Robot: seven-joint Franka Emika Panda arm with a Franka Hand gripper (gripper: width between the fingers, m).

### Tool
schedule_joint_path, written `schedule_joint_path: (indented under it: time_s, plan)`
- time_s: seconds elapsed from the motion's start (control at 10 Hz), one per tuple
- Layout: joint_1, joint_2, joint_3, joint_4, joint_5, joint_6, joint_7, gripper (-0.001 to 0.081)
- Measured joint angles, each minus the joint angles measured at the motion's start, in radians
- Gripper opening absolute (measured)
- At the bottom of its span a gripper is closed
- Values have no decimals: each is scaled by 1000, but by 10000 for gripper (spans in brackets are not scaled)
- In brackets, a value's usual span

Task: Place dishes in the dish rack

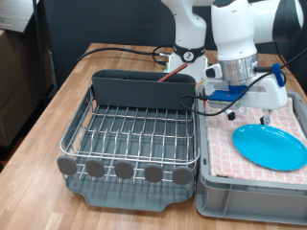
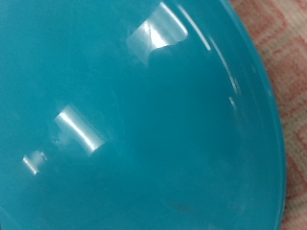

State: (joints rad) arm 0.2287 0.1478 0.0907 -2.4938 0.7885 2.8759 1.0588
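The silver wire dish rack (image 1: 134, 134) with its dark grey tray and tall back compartment stands at the exterior view's left, and its wire grid holds no dishes. A thin reddish-brown piece, likely the wooden spoon (image 1: 177, 78), sticks out of the back compartment. The round light-blue plate (image 1: 271, 146) lies flat on the red-checked cloth at the exterior view's right and fills the wrist view (image 2: 125, 125). My gripper (image 1: 230, 103) hangs low over the far end of the cloth, just beside the plate's far edge. Its fingers do not show in the wrist view.
The grey bin (image 1: 249, 196) with the red-checked cloth (image 1: 223, 144) stands against the rack's right side. Black cables (image 1: 115, 48) run across the wooden table behind the rack. The table's edge drops off at the exterior view's left.
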Motion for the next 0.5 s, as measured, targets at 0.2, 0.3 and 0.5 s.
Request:
schedule_joint_path:
  time_s: [0.2, 0.3, 0.5]
  plan:
    - [0, 17, 2, 3, 12, 10, -14, 803]
    - [0, 23, 4, 6, 20, 12, -24, 803]
    - [-4, 37, 13, 13, 54, 20, -56, 803]
